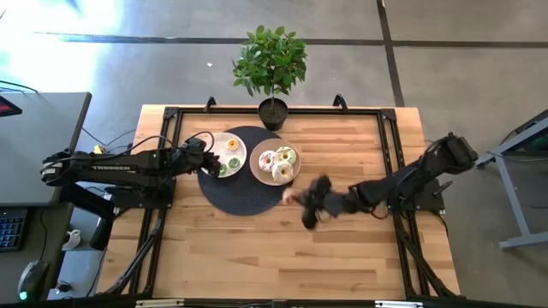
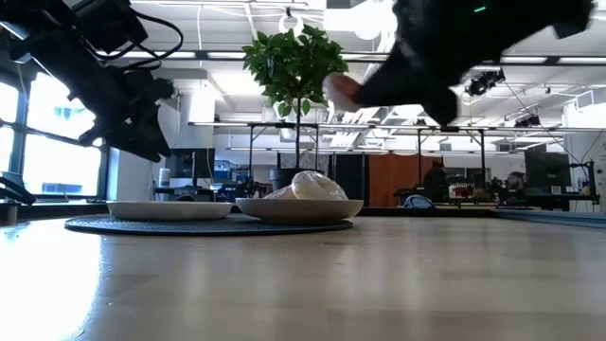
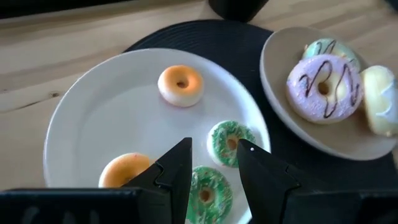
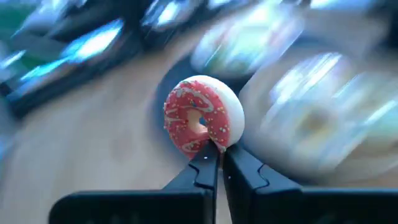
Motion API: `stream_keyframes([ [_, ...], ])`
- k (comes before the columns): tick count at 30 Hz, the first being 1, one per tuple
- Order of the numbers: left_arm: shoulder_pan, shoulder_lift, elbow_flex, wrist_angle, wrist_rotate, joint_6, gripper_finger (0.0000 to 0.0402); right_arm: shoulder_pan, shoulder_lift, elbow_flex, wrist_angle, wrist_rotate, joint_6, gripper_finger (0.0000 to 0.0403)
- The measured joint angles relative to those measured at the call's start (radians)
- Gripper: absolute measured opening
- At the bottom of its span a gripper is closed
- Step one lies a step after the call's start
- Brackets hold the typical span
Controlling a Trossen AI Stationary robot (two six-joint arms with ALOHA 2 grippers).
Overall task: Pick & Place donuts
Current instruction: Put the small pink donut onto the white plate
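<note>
A white plate (image 3: 93, 118) carries several tiny donuts: a yellow one (image 3: 180, 85), an orange one (image 3: 124, 169) and two green ones (image 3: 230, 142). My left gripper (image 3: 214, 149) hangs open just above the green pair, at the left plate (image 1: 229, 154). A second plate (image 1: 274, 162) holds three larger donuts: pink with dark drizzle (image 3: 323, 87), pale green (image 3: 329, 48) and white (image 3: 380, 99). My right gripper (image 4: 214, 163) is shut on a tiny red-iced donut (image 4: 200, 118), in the air near the mat's right edge (image 1: 291, 198). My right gripper pinches the red-iced donut between its two fingertips (image 4: 239, 165) by one edge of the ring (image 4: 210, 146). The donut stands on edge beyond the fingertips, its iced face toward the wrist camera. It is lifted clear of the table (image 2: 341, 90).
Both plates sit on a round black mat (image 1: 240, 201) at the table's far middle. A potted plant (image 1: 271, 64) stands at the far edge behind them. Bare wooden tabletop (image 1: 274, 257) stretches across the near half. Black frame rails run along the table's sides.
</note>
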Motion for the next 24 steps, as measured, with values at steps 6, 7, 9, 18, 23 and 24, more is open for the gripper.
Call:
stream_keyframes([
  [6,0.0,0.0,0.0,0.084,-0.003,0.043,0.0127,-0.222,0.096,0.038,0.32,0.088,-0.186,0.0006],
  [7,0.0,0.0,0.0,0.109,-0.003,0.055,0.0127,-0.267,0.132,0.065,0.336,0.021,-0.191,0.0007],
  [9,0.0,0.0,0.0,0.166,-0.003,0.083,0.0127,-0.347,0.219,0.144,0.31,-0.112,-0.19,0.0007],
  [18,0.0,-0.05,0.034,0.247,0.007,0.185,0.0127,-0.528,0.644,0.668,0.087,-0.49,-0.216,0.0009],
  [23,0.0,-0.051,0.035,0.137,-0.005,0.149,0.0127,-0.559,0.824,0.938,0.036,-0.665,-0.215,0.001],
  [24,0.0,-0.05,0.035,0.096,-0.037,0.126,0.0127,-0.56,0.854,0.985,0.034,-0.679,-0.211,0.001],
])
